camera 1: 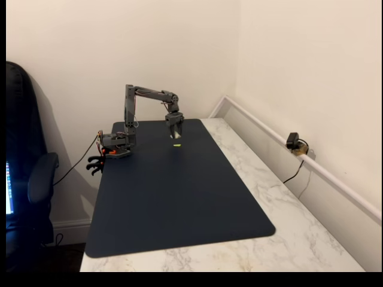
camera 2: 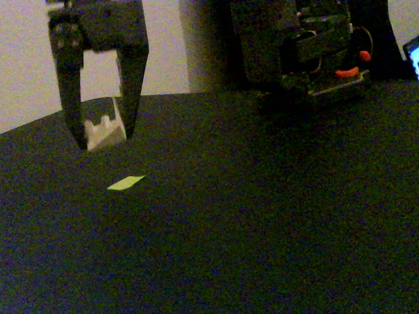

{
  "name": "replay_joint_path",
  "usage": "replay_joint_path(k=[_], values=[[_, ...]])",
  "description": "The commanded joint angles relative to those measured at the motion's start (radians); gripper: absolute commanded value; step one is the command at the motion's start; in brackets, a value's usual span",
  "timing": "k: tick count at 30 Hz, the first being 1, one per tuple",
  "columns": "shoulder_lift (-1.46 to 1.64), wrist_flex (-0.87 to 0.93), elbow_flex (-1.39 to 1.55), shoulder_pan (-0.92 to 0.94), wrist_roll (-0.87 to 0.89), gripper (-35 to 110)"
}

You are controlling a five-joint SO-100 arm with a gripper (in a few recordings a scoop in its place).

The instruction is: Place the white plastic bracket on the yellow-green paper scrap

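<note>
The white plastic bracket (camera 2: pixel 105 133) sits between the two dark fingers (camera 2: pixel 131 85) of the hand (camera 2: pixel 103 134), which grips it just above the dark blue mat (camera 2: pixel 262 216). The hand points straight down. The yellow-green paper scrap (camera 2: pixel 126 182) lies flat on the mat, near the bracket but not touching it (a bit lower and to the right in this fixed view). In the other fixed view the grey arm (camera 1: pixel 149 94) bends over the mat, which lies on a white marble surface (camera 1: pixel 287 197).
</note>
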Motion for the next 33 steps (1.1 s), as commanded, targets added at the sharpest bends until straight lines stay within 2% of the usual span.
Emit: replay_joint_path(k=[1, 13, 33], values=[[-0.002, -0.011, -0.091, -0.008, 0.017, 0], [-0.149, -0.02, -0.184, -0.044, 0.028, 0], [-0.133, -0.031, -0.106, -0.031, 0.052, 0]])
